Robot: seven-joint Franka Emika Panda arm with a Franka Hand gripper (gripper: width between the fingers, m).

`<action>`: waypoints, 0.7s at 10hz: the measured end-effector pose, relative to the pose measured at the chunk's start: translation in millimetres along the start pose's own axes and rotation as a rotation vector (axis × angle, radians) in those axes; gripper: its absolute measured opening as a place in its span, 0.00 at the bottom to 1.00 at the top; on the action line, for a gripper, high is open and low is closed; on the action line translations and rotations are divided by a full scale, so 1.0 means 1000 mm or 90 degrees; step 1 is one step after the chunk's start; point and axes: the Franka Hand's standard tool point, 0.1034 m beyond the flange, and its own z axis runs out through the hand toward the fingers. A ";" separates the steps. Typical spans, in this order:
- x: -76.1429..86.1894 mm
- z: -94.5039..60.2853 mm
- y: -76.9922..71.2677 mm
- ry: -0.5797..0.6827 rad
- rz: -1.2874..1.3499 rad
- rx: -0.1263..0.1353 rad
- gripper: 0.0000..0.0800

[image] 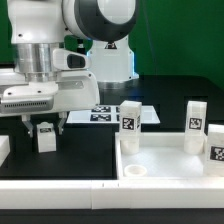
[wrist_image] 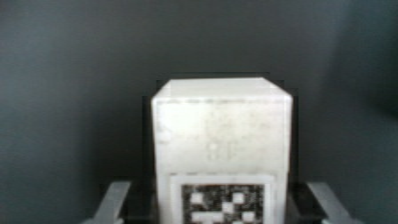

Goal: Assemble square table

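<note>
The white square table top (image: 165,172) lies at the exterior view's lower right, rim up, with a corner socket (image: 137,172) showing. Three white tagged legs stand by it: one (image: 130,117) at its far left corner, one (image: 195,116) at its far rim, one (image: 217,150) at the right edge. A fourth leg (image: 46,138) rests on the black table at the left. My gripper (image: 43,128) is down over it, its fingers on either side. In the wrist view the leg (wrist_image: 217,130) fills the middle, between the fingertips. The gripper (wrist_image: 221,205) is closed on the leg.
The marker board (image: 105,116) lies flat behind the gripper, before the robot's base (image: 110,65). A white block (image: 3,150) sits at the exterior view's left edge. A green wall stands behind.
</note>
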 end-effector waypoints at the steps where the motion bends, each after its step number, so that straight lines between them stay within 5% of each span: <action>1: 0.000 0.000 0.000 0.000 -0.001 0.000 0.36; 3: 0.000 0.000 0.000 0.001 -0.001 0.000 0.44; 4: 0.000 0.000 0.000 0.001 -0.002 0.000 0.67; 5: -0.004 -0.008 -0.006 -0.010 -0.031 0.004 0.77; 7: -0.030 -0.039 -0.030 -0.033 -0.126 0.004 0.80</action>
